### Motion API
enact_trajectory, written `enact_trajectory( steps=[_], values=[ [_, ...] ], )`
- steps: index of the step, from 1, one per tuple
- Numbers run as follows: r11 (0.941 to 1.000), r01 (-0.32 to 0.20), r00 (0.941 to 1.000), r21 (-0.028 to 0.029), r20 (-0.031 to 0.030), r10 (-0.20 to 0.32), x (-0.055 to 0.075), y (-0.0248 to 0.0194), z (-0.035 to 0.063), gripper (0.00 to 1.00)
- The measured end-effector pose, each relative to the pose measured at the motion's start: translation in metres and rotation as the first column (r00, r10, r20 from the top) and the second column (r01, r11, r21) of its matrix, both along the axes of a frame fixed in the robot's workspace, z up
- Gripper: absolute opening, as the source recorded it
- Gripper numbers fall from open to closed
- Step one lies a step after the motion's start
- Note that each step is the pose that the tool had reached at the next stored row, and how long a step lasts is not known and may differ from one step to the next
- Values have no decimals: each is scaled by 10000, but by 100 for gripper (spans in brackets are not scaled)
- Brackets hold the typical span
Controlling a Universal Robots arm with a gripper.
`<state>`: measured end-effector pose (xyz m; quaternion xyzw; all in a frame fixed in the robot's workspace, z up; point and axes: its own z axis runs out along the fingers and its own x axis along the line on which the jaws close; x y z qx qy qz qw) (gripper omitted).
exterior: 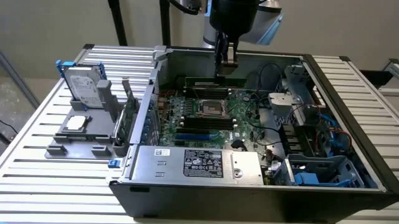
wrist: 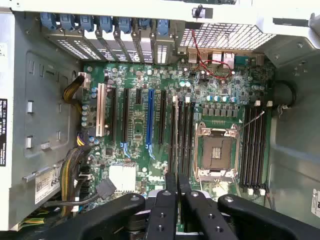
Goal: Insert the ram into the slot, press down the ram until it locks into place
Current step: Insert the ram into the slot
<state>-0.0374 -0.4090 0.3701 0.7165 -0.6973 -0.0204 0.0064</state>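
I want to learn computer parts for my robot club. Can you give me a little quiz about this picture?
1. True or false: the black robot claw hangs over the grey plastic tray outside the open black metal computer case.
2. Among the long black plastic slots on the green motherboard, one long slot is: A red, B blue, C yellow?
3. Fill in: right beneath the claw stands a long, thin green ____ stick.
Key: 1 false, it hangs inside the case; 2 B; 3 ram.

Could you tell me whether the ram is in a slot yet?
Out. The ram hangs in the jaws of the gripper, and the long black slots look empty.
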Motion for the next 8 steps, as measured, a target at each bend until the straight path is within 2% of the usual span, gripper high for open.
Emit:
enact_trajectory(
  steps=[8],
  values=[
    [10000,0,10000,2,0,0,0,0,0,13]
  ],
)
